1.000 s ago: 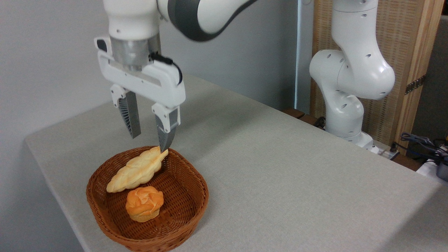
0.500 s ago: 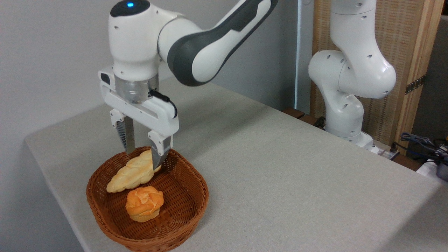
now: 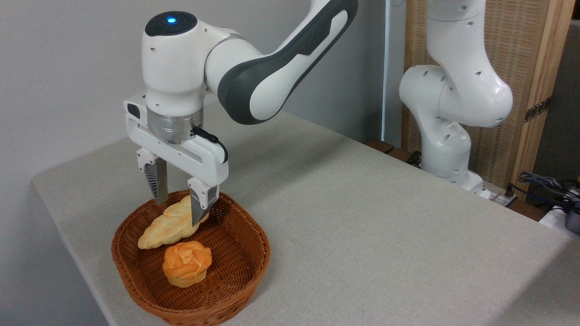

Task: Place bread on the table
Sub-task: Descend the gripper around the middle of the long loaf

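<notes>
Wicker basket [image 3: 235,276] at table [image 3: 362,217] edge, claw [image 3: 177,209] spread astride bread [image 3: 170,225], bare cloth rightward

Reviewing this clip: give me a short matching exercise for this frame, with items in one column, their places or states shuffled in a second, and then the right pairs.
Items:
1. bread
2. bun
3. basket
4. gripper

Places or states:
A. on the table, holding both baked goods
B. open, fingers on either side of the loaf's far end
C. lying lengthwise in the far part of the basket
D. near the basket's middle, in front of the loaf

Pairs: 1-C, 2-D, 3-A, 4-B
</notes>
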Tool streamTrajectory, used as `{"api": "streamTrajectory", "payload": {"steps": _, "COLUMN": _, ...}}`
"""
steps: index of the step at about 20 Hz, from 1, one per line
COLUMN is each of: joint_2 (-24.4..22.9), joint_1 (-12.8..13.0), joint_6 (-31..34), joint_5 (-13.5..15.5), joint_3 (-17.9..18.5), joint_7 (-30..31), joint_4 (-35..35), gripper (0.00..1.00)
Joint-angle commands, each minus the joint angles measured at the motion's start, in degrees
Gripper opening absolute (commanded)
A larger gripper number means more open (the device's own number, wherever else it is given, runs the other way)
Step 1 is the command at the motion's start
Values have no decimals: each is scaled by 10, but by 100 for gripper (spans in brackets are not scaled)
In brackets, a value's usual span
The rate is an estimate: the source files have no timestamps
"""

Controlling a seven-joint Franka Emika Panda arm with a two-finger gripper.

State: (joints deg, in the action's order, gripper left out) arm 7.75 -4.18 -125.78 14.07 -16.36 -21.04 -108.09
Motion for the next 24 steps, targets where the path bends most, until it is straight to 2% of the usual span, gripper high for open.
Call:
{"api": "streamTrajectory", "payload": {"steps": 1, "joint_2": 2, "joint_1": -5, "joint_6": -14, "joint_5": 10, "joint_3": -7, "joint_7": 8, "joint_4": -7, "gripper": 100}}
{"api": "streamTrajectory", "payload": {"steps": 22, "joint_2": 11, "joint_1": 3, "joint_6": -48, "joint_5": 4, "joint_3": -16, "joint_7": 7, "joint_4": -27, "gripper": 100}}
{"api": "streamTrajectory", "payload": {"steps": 24, "joint_2": 11, "joint_1": 3, "joint_6": -49, "joint_5": 4, "joint_3": -16, "joint_7": 5, "joint_4": -27, "gripper": 89}}
